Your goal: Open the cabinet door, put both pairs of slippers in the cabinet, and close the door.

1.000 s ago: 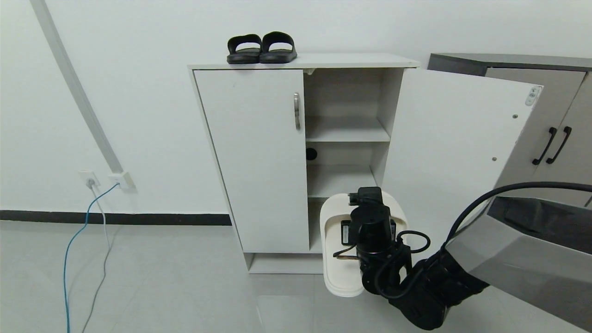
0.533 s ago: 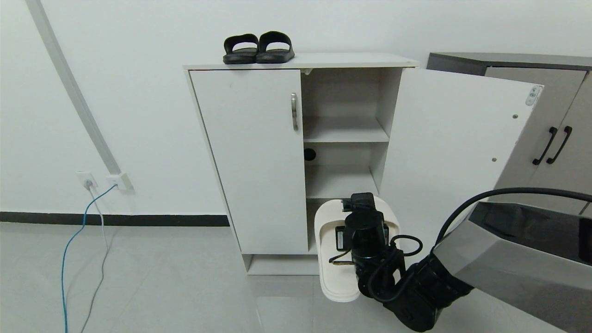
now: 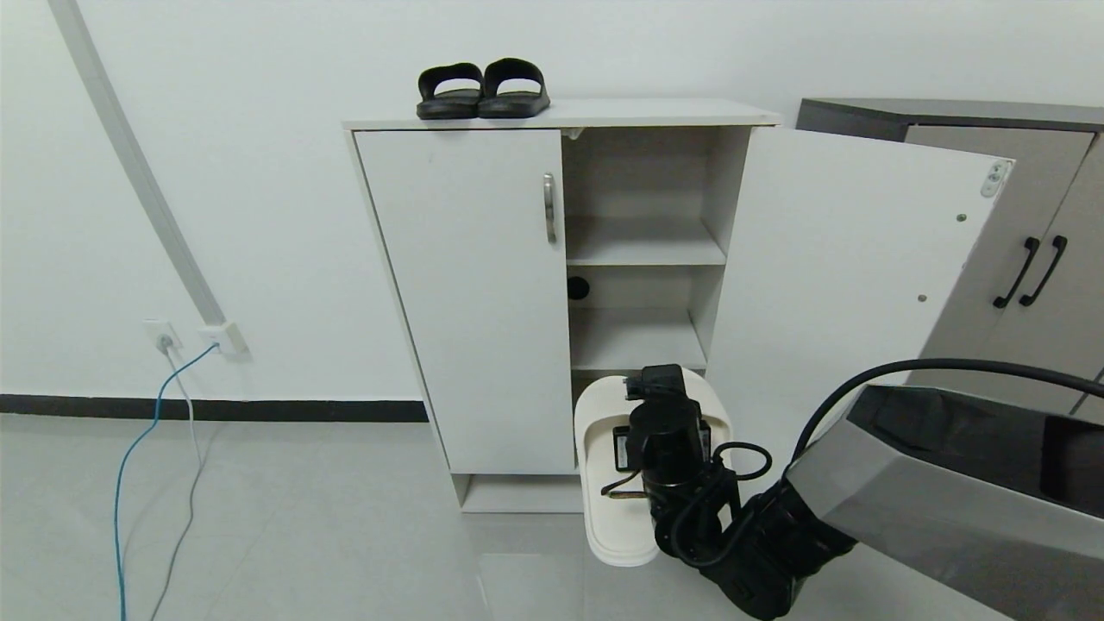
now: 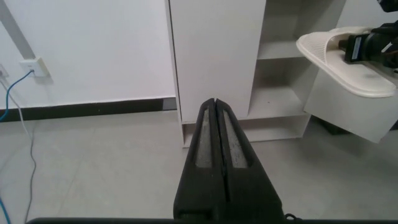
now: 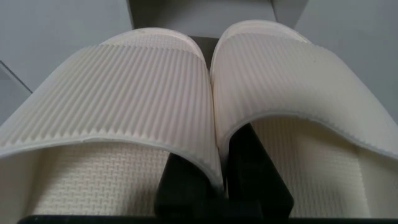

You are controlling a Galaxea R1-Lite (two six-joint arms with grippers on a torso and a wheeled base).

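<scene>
Head view: your right gripper [image 3: 660, 414] is clamping the white slippers [image 3: 604, 509] at the cabinet's [image 3: 466, 293] 5 o'clock | left gripper [image 4: 214, 127] is sitting closed | black slippers [image 3: 483, 89] are lying at 11 o'clock.

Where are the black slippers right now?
Head view: the pair of black slide slippers sits atop the white cabinet, near its left end, above the closed left door.

The right arm [image 3: 776, 543] comes in from the lower right of the head view and extends to the lower centre, with the wrist pointing up the frame. The right end effector [image 3: 662, 427] has its fingers [image 5: 249, 171] clamped on the inner edges of the white slippers [image 3: 604, 483]. The left end effector [image 4: 214, 140] has both fingers pressed flat together.
</scene>
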